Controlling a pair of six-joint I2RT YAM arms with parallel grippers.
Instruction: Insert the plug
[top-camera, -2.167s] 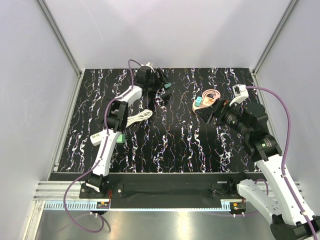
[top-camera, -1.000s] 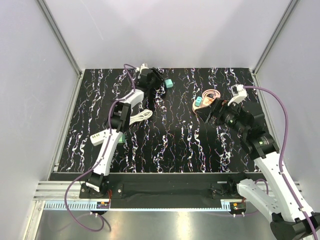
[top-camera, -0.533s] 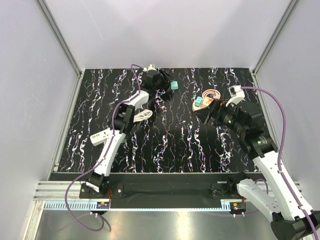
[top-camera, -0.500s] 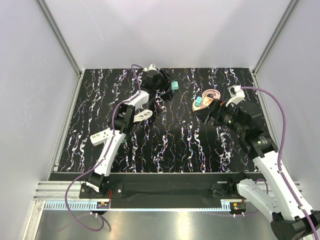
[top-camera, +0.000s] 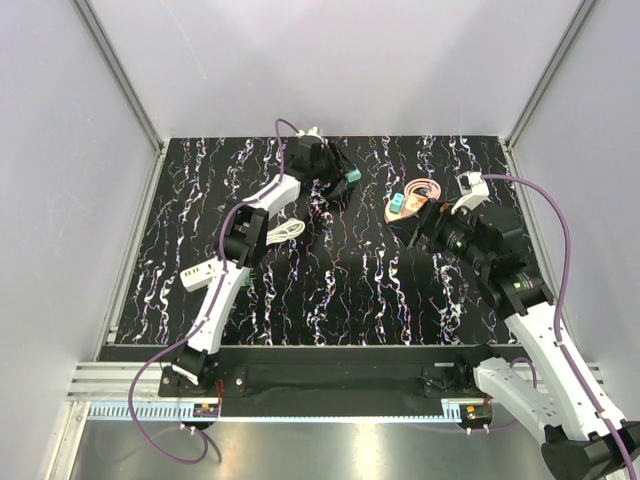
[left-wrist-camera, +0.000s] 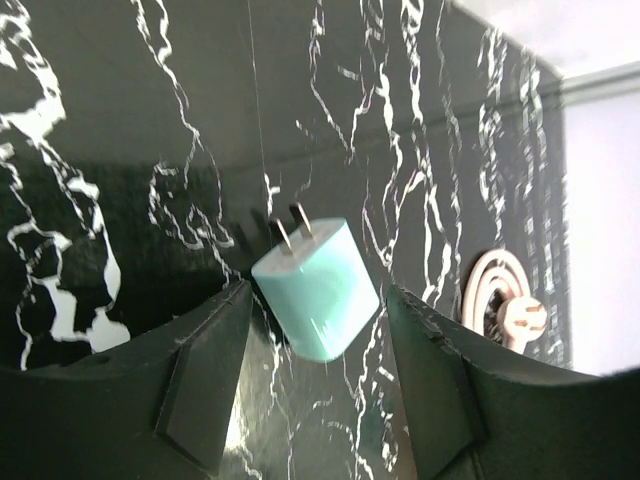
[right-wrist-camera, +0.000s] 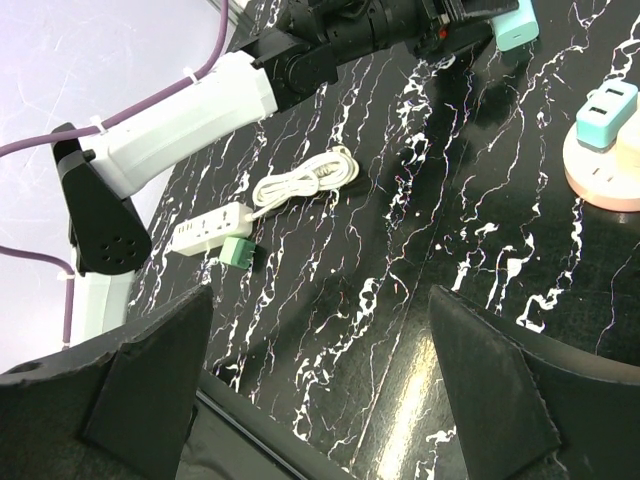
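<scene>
The plug (left-wrist-camera: 318, 290) is a small teal cube with two prongs pointing up and left. It sits between the fingers of my left gripper (left-wrist-camera: 318, 300), with a gap on each side, and looks sharp. In the top view the left gripper (top-camera: 338, 181) is at the back of the table, with the plug (top-camera: 352, 176) at its tip. It also shows in the right wrist view (right-wrist-camera: 515, 25). The jaws are open. My right gripper (right-wrist-camera: 320, 400) is open and empty, above the right middle of the table (top-camera: 425, 232).
A white power strip (top-camera: 200, 272) lies at the left beside a brighter green cube (top-camera: 243, 277), and its coiled white cable (top-camera: 280, 233) is close by. A round pink socket base (top-camera: 415, 192) carrying another teal adapter (top-camera: 398, 205) sits just left of the right gripper.
My left gripper has swung to the right along the back of the table, and the plug has moved right with it. The right arm has shifted only slightly.
</scene>
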